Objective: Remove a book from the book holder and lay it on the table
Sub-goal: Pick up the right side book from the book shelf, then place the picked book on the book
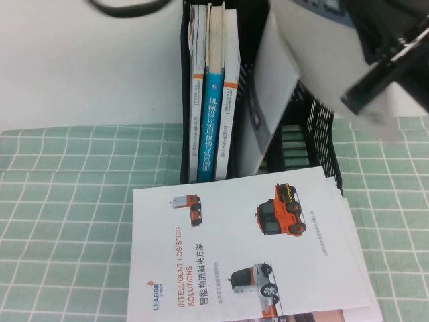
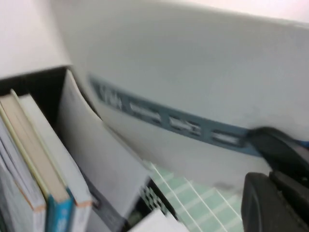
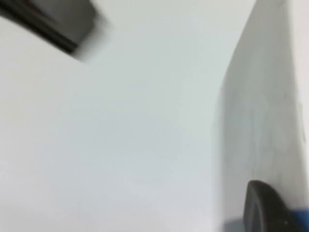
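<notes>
A light green gridded table (image 1: 60, 221) fills the foreground. Nearest, in front of the book holder (image 1: 315, 127), a white brochure (image 1: 248, 248) lies flat. In the holder's right-hand bay, a white-grey booklet (image 1: 271, 100) leans, not held; the grippers hold another booklet above it. The held booklet is clear of the holder. The left gripper (image 2: 273, 193) is shown only by its wrist view, beside the booklet; it is closed.

Brochure (image 1: 248, 248) lies before book holder (image 1: 315, 127) on table (image 1: 60, 221).
</notes>
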Available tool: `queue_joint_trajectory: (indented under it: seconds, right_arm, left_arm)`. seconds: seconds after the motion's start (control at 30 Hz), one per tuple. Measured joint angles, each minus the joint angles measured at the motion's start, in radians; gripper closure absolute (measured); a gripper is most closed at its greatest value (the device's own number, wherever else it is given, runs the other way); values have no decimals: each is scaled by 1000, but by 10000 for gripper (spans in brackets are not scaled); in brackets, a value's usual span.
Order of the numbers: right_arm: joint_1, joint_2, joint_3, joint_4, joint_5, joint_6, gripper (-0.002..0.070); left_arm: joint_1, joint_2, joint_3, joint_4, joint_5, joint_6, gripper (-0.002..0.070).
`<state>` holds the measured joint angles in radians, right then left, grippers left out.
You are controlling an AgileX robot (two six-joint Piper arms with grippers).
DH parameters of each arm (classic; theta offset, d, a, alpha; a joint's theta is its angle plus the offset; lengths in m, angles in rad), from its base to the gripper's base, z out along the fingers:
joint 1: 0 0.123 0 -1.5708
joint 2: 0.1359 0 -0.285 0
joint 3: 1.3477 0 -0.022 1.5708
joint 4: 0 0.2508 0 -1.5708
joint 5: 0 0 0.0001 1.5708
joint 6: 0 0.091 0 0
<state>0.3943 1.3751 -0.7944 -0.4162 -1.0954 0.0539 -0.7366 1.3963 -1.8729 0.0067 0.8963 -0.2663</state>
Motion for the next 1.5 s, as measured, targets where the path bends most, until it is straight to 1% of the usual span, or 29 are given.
queue_joint_trajectory:
  seconds: [0.1,0.13,0.2,0.27,0.37,0.43,0.5,0.63,0.7,0.8,0.9,1.0,1.17,1.3,1.37,1.43,1.5]
  right_arm:
    - [0,-117,0,-232,124,-24,668]
    - [0,-152,0,-343,184,-9,668]
    - [0,-201,0,-544,277,88,668]
    - [0,-231,0,-756,348,250,668]
    - [0,-231,2,-991,359,453,668]
    - [0,-215,11,-1082,335,536,668]
    - [0,-189,26,-1128,297,575,668]
    - [0,-137,61,-1171,214,645,668]
    - [14,-122,84,-1177,213,655,668]
    - [64,-118,130,-1182,231,638,668]
    - [121,-114,148,-1156,313,558,668]
    - [165,-88,148,-1060,360,441,668]
    - [177,3,148,-927,358,286,668]
    - [179,92,148,-860,359,210,664]
    - [179,133,148,-832,359,197,626]
    - [180,162,148,-822,359,193,552]
    - [180,181,148,-815,361,193,436]
  left_arm:
    - [0,-33,0,-63,51,16,678]
    - [0,-40,0,-93,66,31,678]
    - [-6,-53,0,-150,92,78,678]
    - [-24,-65,0,-201,109,118,678]
    - [-61,-78,0,-243,110,146,678]
    - [-93,-82,0,-253,113,153,678]
    - [-115,-83,0,-253,113,155,678]
    - [-156,-83,0,-253,113,157,678]
    - [-173,-83,0,-248,113,157,678]
    - [-183,-83,0,-254,115,157,677]
    - [-183,-83,0,-254,123,157,678]
    - [-183,-83,0,-252,125,158,678]
    - [-185,-81,0,-251,82,171,678]
    - [-185,-73,2,-228,18,187,678]
    - [-185,-73,13,-183,-20,193,678]
    - [-185,-73,30,-98,-48,193,678]
    - [-185,-73,51,1,-65,182,677]
